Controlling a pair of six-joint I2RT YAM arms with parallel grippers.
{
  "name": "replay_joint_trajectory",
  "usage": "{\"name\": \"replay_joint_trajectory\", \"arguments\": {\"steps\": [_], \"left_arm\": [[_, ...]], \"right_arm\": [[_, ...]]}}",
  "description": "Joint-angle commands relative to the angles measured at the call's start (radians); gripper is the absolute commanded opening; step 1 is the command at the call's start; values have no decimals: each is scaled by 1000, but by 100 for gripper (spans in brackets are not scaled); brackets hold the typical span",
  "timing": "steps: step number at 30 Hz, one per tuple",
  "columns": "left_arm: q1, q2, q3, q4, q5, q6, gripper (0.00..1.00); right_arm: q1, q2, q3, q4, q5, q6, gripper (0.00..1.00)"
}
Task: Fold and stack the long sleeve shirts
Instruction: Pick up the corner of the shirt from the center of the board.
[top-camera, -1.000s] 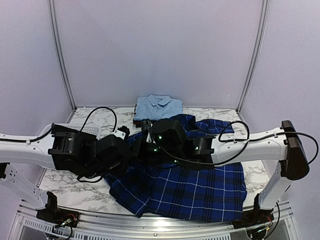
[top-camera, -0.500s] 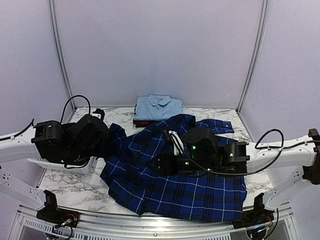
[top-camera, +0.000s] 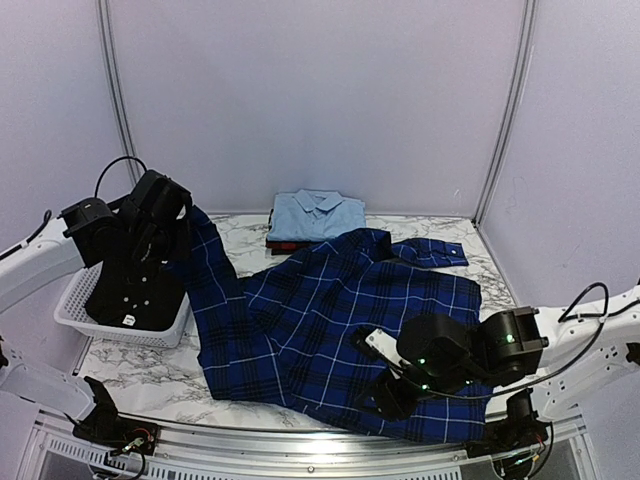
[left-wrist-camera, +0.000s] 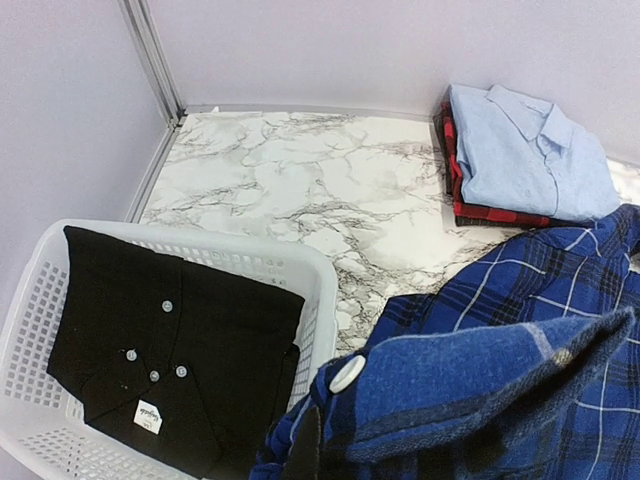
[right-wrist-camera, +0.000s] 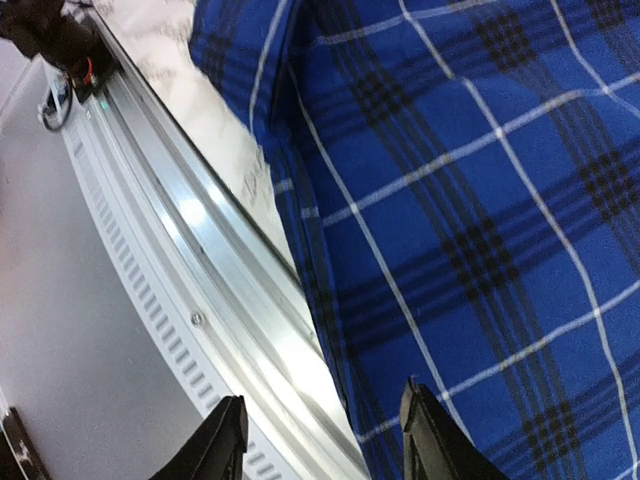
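Hanging from the raised left pincer (top-camera: 178, 238), which is clamped on its edge, the navy plaid shirt (top-camera: 340, 320) drapes down across the tabletop (top-camera: 130, 370). Cloth hides that pincer's fingertips. The right pincer (right-wrist-camera: 325, 440), jaws apart and gripping nothing, hovers low over the shirt's near hem beside the front rail (right-wrist-camera: 230, 290).

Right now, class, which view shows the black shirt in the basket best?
Left wrist: the black shirt lies nearly whole, buttons and label visible. Top view: the left arm partly covers it. Right wrist: absent.
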Motion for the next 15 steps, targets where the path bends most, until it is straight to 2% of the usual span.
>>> {"name": "replay_joint_trajectory", "arguments": {"steps": [1,8,15], "left_arm": [[51,8,31,-24,21,51,0],[162,28,81,-25,43,101,0],[270,51,162,-29,70,175,0]], "right_arm": [[62,-54,-36,-177,30,56,48],[141,-29,-46,-262,59,100,48],[147,40,-18,-350,127,100,48]]}}
